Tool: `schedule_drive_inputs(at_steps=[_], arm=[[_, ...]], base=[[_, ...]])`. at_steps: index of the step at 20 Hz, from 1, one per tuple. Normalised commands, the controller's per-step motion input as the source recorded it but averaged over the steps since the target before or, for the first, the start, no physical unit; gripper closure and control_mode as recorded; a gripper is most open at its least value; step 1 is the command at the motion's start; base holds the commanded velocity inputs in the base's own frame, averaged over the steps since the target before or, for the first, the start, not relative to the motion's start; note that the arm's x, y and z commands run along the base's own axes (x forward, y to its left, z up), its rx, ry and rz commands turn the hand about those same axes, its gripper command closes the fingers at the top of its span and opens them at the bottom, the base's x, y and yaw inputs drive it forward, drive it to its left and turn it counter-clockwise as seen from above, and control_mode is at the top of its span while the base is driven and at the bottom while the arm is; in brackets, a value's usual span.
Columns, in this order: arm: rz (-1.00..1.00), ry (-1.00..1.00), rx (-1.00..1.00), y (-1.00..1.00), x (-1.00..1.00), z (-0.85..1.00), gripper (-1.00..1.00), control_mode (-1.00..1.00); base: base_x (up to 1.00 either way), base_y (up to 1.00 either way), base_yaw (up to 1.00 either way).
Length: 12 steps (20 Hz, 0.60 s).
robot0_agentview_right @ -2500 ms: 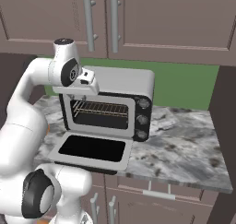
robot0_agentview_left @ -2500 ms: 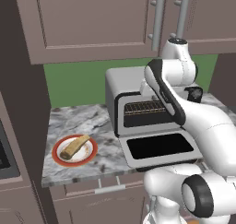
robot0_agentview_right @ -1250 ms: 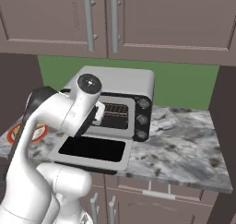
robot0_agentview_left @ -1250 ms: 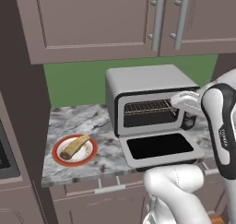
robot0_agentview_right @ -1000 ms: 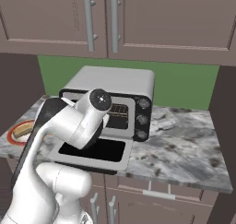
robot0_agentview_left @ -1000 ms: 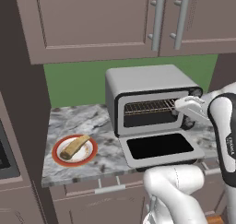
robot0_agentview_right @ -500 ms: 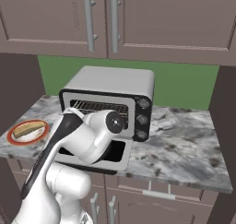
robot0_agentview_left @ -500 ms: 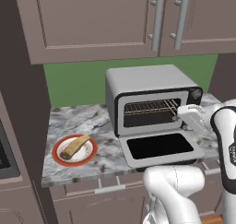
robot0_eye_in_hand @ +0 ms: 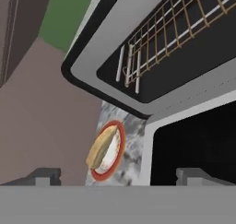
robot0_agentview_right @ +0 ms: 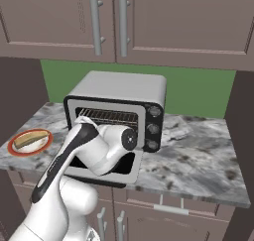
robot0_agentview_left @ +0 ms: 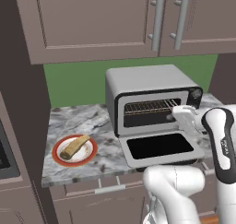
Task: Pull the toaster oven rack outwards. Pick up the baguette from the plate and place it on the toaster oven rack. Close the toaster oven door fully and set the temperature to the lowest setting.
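While my arm has swung down from high in front of the oven to the right side of its cavity over the last couple of seconds, nothing it is meant to handle has moved, so I judge this as travel only and the first step as not yet done. The toaster oven (robot0_agentview_left: 152,101) sits at the back of the counter (robot0_agentview_left: 99,126), right of its middle, and the toaster oven door (robot0_agentview_left: 159,147) lies dropped flat over the counter's front edge, just as it lay earlier. The toaster oven rack (robot0_agentview_left: 152,106) sits high inside the cavity, and from these views I cannot see that it has been drawn out at all; its wire bars fill the upper part of the hand view (robot0_eye_in_hand: 170,38). The plate (robot0_agentview_left: 74,150) rests near the front left corner of the counter, well apart from the oven, with the baguette (robot0_agentview_left: 75,147) lying across it untouched. My gripper (robot0_agentview_left: 182,117) now hangs just in front of the cavity's right side, above the open door, and its fingers (robot0_eye_in_hand: 46,176) stand wide apart with nothing between them. I take the move as lining up on the rack's front bar; the reach in and the pull come next, and the bread, the door and the knob wait behind that.
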Motion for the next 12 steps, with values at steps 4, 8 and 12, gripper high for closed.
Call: schedule_drive_inputs(at_steps=[4, 8, 12], arm=[[0.00, 0.00, 0.04, 0.00, 0.40, -0.09, -1.00, -1.00], [0.00, 0.00, 0.03, -0.02, 0.32, -0.08, -1.00, -1.00], [0.00, 0.00, 0.03, -0.02, 0.33, -0.10, -1.00, -1.00]], base=[[0.00, 0.00, 0.00], [0.00, 0.00, 0.00], [0.00, 0.00, 0.00]])
